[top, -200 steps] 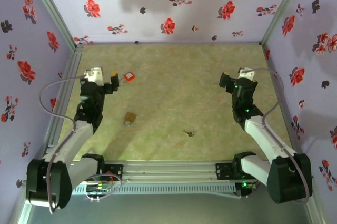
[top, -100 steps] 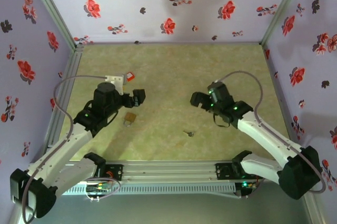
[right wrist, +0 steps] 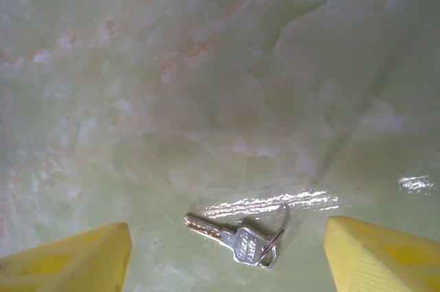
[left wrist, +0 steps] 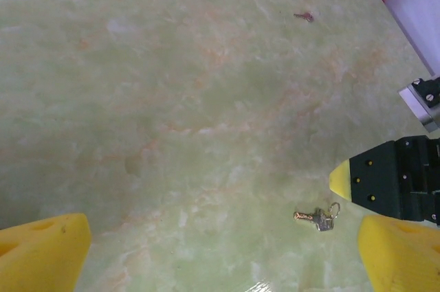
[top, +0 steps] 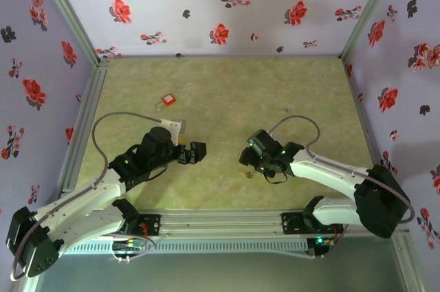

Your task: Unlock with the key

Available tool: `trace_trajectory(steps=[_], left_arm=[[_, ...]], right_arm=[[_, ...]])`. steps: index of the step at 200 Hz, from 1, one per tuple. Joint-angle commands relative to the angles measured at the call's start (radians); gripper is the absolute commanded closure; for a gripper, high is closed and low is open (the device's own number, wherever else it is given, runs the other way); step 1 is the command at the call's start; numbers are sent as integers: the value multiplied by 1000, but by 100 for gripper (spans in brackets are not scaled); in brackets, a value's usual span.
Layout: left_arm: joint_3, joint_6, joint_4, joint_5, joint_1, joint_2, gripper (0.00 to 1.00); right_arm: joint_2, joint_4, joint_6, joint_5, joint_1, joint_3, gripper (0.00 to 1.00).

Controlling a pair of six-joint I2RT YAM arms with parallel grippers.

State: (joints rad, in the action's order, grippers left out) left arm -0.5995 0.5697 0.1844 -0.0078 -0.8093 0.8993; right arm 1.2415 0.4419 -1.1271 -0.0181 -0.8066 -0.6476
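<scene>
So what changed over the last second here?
Both tools swung inward and toward the near edge. The right tool now hangs open just above the key, and the left tool is open, off to its left. Nothing was grasped. The key and red padlock stayed put.

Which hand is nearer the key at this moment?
Right. The right hand hangs just over the key, which lies between its open fingers in the right wrist view. The left hand is off to the key's left, open and clearly apart from it.
</scene>
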Motion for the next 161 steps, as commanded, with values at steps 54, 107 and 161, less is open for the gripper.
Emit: trace_trajectory(steps=[54, 107, 161], left_arm=[[14, 18, -62, -42, -25, 38, 0], [23, 16, -79, -44, -25, 50, 1], [29, 21, -83, -46, -27, 55, 1]], right_arm=[[-3, -12, -93, 15, -19, 63, 47], [7, -22, -106, 20, -28, 72, 53], [40, -43, -111, 29, -36, 72, 59]])
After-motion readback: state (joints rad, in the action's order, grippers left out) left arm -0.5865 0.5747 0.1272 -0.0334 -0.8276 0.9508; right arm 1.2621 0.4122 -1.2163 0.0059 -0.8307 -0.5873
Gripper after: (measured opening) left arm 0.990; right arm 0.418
